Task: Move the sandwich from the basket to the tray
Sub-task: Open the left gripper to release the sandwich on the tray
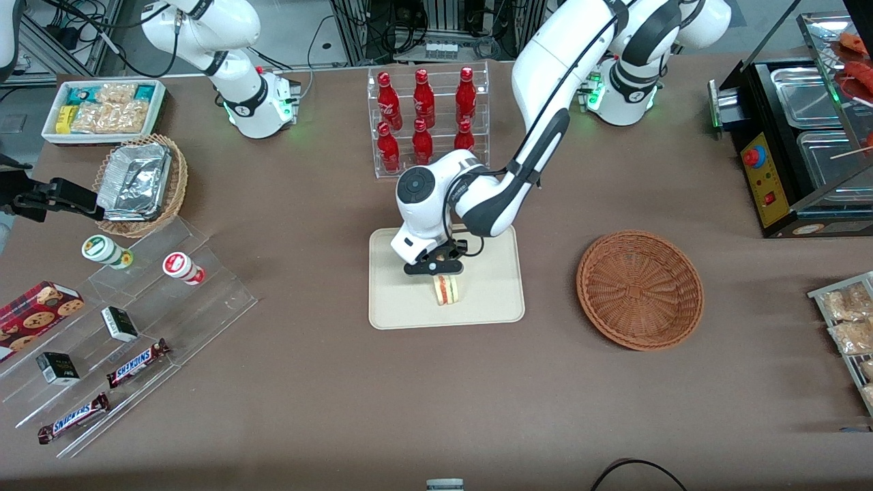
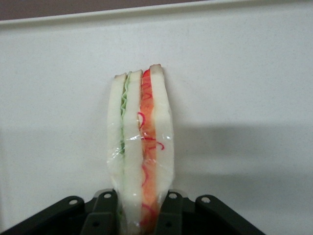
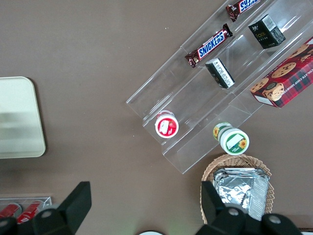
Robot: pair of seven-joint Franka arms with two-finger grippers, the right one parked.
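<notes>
Tool [image 1: 437,270] low over the tray [image 1: 395,307], clenched on one end of the sandwich [image 1: 447,289], which stands on edge, cut face up, probably touching down for release. Basket [image 1: 640,289] sits bare, toward the working arm's end of the worktop. Fingertips [image 2: 105,215] cut off at the wrist view's edge; contact with tray not certain.

This looks like a robotics lab dressed up as a snack shop. Past the brown-clothed counter [image 1: 307,382] there are aluminium framing and loose cables, and two white Franka arms are bolted at its edge. The goods are laid out like shop stock: a clear acrylic rack of red soda bottles [image 1: 426,112], a stepped acrylic display [image 1: 129,327] with Snickers bars [image 1: 136,363], a cookie box [image 1: 37,310], a white bin of snack packets [image 1: 102,109], and a glass-fronted food warmer [image 1: 811,123].
</notes>
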